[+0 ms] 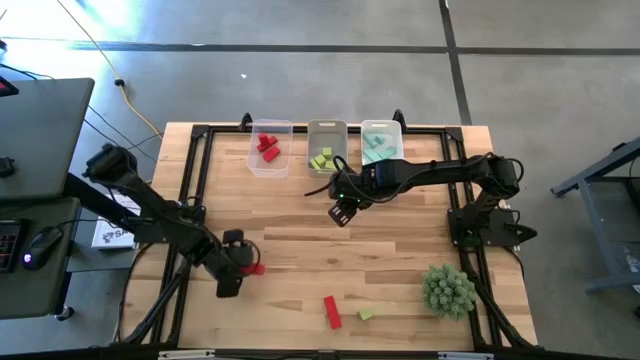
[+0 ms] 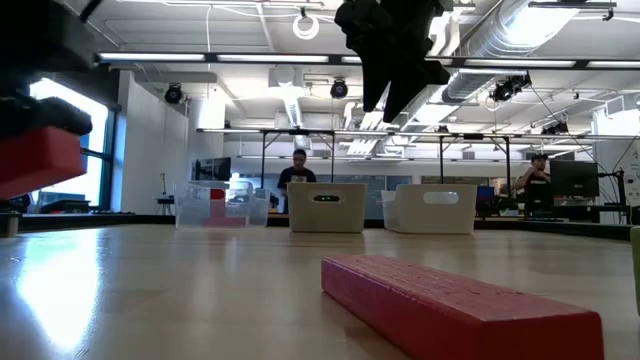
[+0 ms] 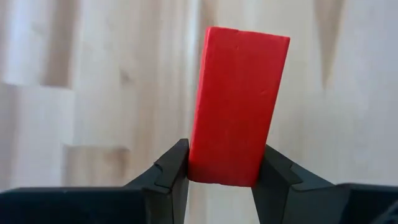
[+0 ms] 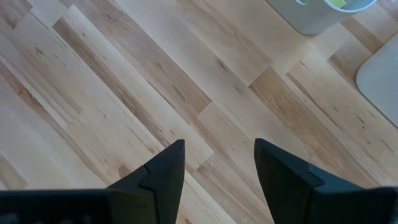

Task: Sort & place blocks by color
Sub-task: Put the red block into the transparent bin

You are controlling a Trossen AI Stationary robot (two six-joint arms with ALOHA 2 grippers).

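Two hands — left hand (image 3: 219, 174) tight on a red block (image 3: 239, 106), right hand (image 4: 219, 165) apart, empty.

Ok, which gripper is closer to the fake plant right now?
The right gripper. It hangs open over the table's middle, up and left of the plant in the high view; the left gripper, holding a red block, is farther left.

Both arms are black throughout, built of slim tubular links joined by bulkier rounded housings. The right arm (image 1: 440, 172) shows a small green light at its wrist, about 9 o'clock from its base, which is an angular black block. The left arm (image 1: 150, 205) carries a thick knuckle at its outer end. Each gripper's fingers (image 3: 169, 171) are matte black wedges, faceted and tapering to blunt tips; the right fingers (image 4: 163, 163) match.
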